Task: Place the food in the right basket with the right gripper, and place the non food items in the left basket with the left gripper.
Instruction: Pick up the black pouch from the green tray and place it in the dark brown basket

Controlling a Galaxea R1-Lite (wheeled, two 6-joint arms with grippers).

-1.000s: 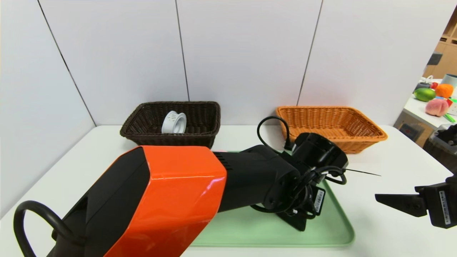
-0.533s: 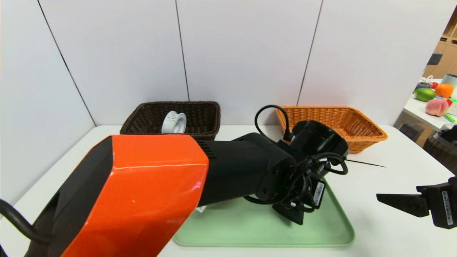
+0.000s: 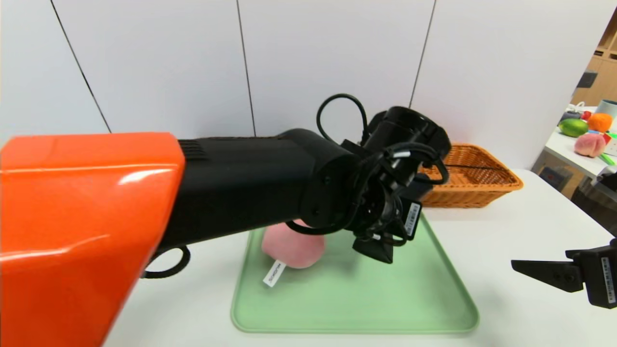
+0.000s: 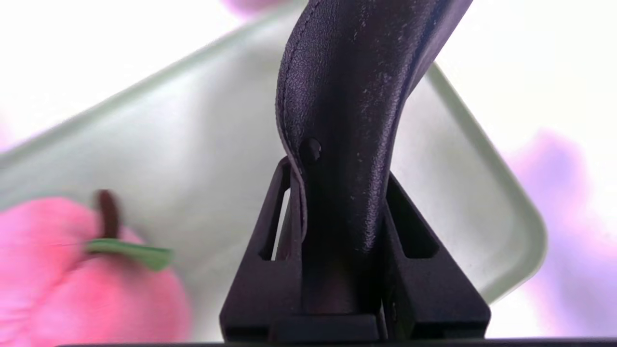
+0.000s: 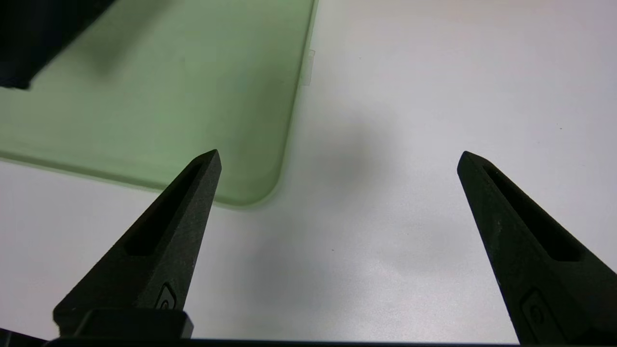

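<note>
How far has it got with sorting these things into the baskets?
Done: hard to say. The arm hides the left basket, and the visible part of the orange basket shows no food. In hand: the left gripper is shut on a dark strap, above the green tray. Left: basket the strap; then the open right gripper, waiting beside the tray, should take the pink peach.

No wording can be read anywhere: the white tag (image 3: 274, 273) sewn to the pink plush peach (image 3: 292, 248) carries dark print too small to make out, and the white barcode stickers on the left gripper (image 3: 373, 250) and right gripper (image 3: 532, 268) are just as illegible.
</note>
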